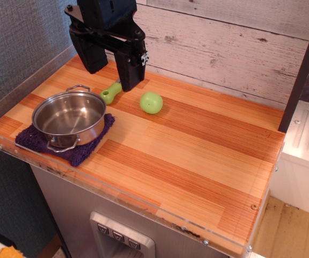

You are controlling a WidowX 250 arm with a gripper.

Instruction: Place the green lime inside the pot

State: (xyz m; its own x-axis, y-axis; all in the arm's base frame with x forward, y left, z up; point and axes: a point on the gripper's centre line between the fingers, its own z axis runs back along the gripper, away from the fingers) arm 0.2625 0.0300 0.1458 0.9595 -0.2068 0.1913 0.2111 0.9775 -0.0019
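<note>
The green lime is a small smooth light-green ball lying on the wooden table top, right of centre at the back. The pot is a shallow shiny steel pot with two loop handles; it is empty and sits on a purple cloth at the left. My black gripper hangs above the back of the table, up and left of the lime and behind the pot. Its two fingers stand apart with nothing between them.
A green spatula handle lies just below the gripper, its blade hidden behind the fingers. A clear plastic rim runs along the table's front and left edges. A whitewashed plank wall stands behind, and a dark post at the right.
</note>
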